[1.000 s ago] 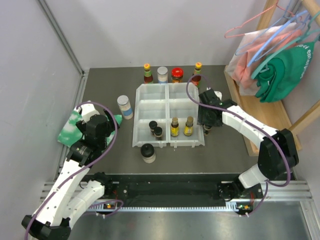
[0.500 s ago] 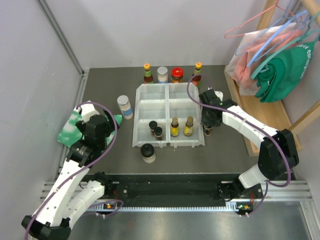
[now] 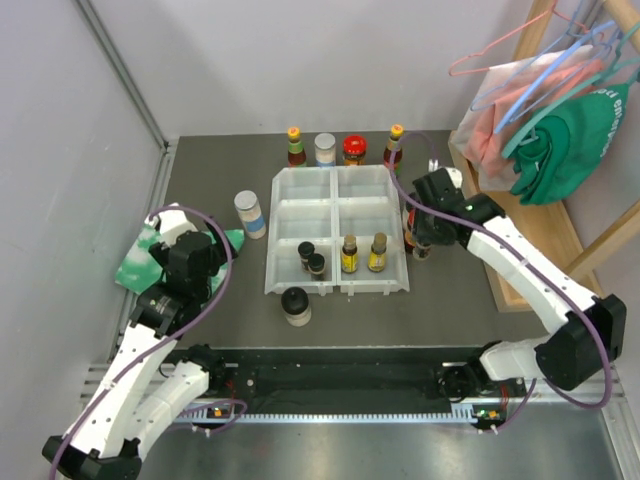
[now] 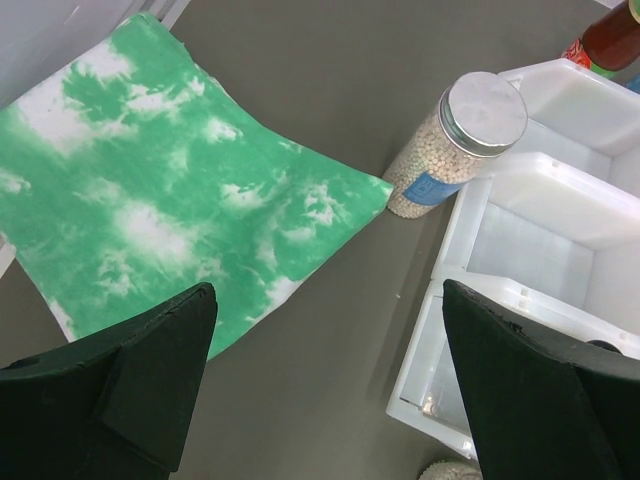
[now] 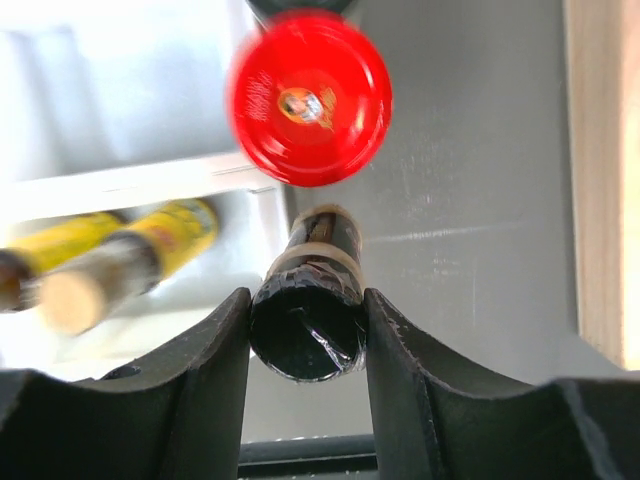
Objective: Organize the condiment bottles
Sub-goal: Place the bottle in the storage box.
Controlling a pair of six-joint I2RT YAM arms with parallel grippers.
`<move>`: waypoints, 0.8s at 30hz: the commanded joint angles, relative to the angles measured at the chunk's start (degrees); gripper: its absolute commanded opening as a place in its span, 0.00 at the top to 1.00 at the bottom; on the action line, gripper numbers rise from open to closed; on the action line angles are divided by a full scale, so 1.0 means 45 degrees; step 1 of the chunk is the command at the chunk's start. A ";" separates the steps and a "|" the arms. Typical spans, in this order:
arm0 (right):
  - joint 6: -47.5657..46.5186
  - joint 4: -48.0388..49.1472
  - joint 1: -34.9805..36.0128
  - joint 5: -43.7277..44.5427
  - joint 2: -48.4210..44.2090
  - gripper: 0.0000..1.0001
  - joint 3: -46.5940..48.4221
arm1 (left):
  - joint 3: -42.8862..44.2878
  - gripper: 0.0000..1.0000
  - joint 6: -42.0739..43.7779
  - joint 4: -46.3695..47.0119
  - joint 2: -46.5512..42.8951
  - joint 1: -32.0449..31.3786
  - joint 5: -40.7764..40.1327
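Fingers of the right arm (image 5: 205, 385) are clenched on a small black-capped bottle (image 5: 306, 335), one finger at each side of its cap, just off the right edge of the white tray (image 3: 335, 289). We see a red-lidded jar (image 5: 308, 97) close beyond it, crowding that gap. Two yellow-labelled bottles (image 3: 349, 255) stand just inside the tray wall, in the front right compartment, and two tiny dark jars (image 3: 306, 250) share the front left one.

The left fingers (image 4: 150, 370) are spread wide, gripping nothing, above the green-white cloth (image 4: 150, 190) near the left edge of the desk (image 3: 445, 300). A pale-lidded clear jar (image 4: 465, 135) stands between cloth and tray. Four more bottles (image 3: 325, 149) line the back edge.
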 commanded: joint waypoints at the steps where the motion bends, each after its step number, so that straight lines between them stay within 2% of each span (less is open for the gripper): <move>1: -0.0682 -0.0707 0.0232 -0.0130 -0.1015 1.00 0.2088 | 0.0310 0.01 -0.0063 -0.0137 -0.0026 0.0060 0.0092; 4: -0.1190 -0.0863 0.0446 -0.0502 -0.0861 1.00 0.3571 | 0.0407 0.01 -0.0103 -0.0449 0.0306 0.0060 0.0015; 9: -0.1932 -0.1138 0.1793 -0.0424 0.0719 1.00 0.6774 | 0.0505 0.01 -0.0239 -0.0705 0.0482 0.0079 0.0014; 17: -0.2772 -0.0981 0.4253 -0.0736 0.3415 1.00 1.0796 | 0.0193 0.01 -0.0298 -0.0566 -0.0786 0.0079 -0.0551; 24: -0.3106 -0.0221 0.5993 -0.1263 0.5369 1.00 1.1525 | 0.0232 0.01 -0.0649 -0.1094 -0.1060 0.0079 -0.1215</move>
